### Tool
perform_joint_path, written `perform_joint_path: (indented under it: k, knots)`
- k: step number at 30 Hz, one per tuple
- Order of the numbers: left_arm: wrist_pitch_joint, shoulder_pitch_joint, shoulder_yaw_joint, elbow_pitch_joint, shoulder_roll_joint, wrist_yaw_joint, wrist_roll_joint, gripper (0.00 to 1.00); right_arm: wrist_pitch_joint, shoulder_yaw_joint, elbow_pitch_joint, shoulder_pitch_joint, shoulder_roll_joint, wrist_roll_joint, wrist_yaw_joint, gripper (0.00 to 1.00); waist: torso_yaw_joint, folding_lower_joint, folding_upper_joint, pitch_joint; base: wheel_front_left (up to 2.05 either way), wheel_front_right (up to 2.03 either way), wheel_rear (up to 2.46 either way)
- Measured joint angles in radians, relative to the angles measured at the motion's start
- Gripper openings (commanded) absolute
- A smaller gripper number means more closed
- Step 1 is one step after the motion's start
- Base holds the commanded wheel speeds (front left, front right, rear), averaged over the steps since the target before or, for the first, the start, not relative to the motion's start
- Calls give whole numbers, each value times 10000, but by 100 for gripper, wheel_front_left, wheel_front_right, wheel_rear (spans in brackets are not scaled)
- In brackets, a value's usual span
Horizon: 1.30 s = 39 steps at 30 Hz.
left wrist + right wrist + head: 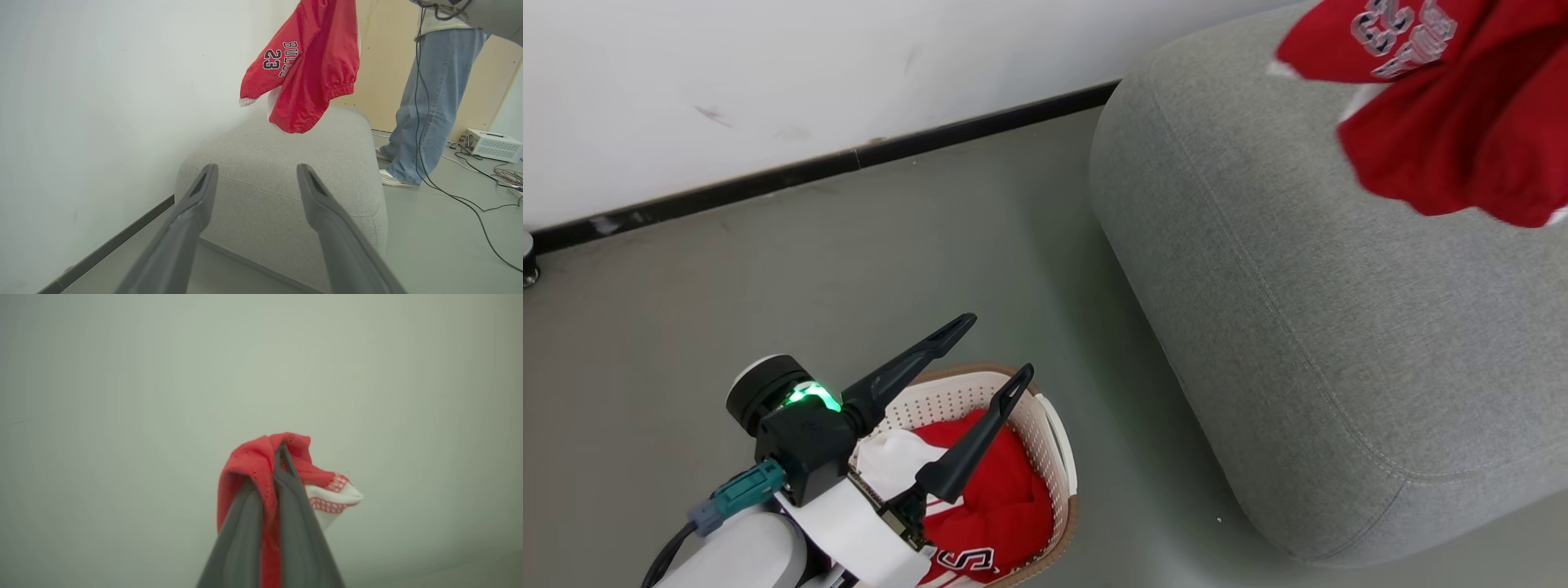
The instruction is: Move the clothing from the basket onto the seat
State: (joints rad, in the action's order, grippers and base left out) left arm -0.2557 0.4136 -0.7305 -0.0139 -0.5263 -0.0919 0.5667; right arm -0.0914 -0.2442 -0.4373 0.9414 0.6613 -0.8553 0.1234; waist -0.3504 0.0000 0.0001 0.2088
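A red garment [1445,114] with dark white-outlined lettering hangs in the air above the far end of the grey seat [1307,327]. My right gripper [278,457] is shut on a fold of this clothing [253,469], red cloth with a white patterned edge pinched between its fingers. The left wrist view shows the same garment [304,65] dangling over the seat [282,179]. More red and white clothing [996,498] lies in the cream basket [1045,433] at the lower left. My left gripper [1001,347] hovers open over the basket, empty.
A white wall with a dark baseboard [825,167] runs behind the grey floor [849,269]. A person in jeans [425,102] stands beyond the seat. Cables [470,192] and a white box [492,143] lie on the floor there.
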Motion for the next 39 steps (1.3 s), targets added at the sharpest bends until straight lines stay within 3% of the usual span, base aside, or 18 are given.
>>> perform_joint_path:
  k: [7, 20, 28, 39]
  knots:
    - [4, 64, 138, -424, -92, 140, -82, 100, 284, 738, -1170, 476, 180, -117, 0, 0, 119, 0, 0, 521, 0, 0, 0]
    - [357, 500, 242, -1281, -385, 232, -443, 100, 203, 1636, -2090, 1315, 1292, -10, 0, 0, 487, 0, 0, 1488, 0, 0, 0]
    - [587, 749, 215, -1651, -443, 259, -520, 100, -192, 1753, -2428, 1274, 1218, -21, 0, 0, 640, 0, 0, 1943, 0, 0, 0]
    - [974, 1054, 136, -1975, -504, 259, -683, 100, -794, 1304, -3346, -57, 307, 21, 0, 0, 713, 0, 0, 2522, 0, 0, 0]
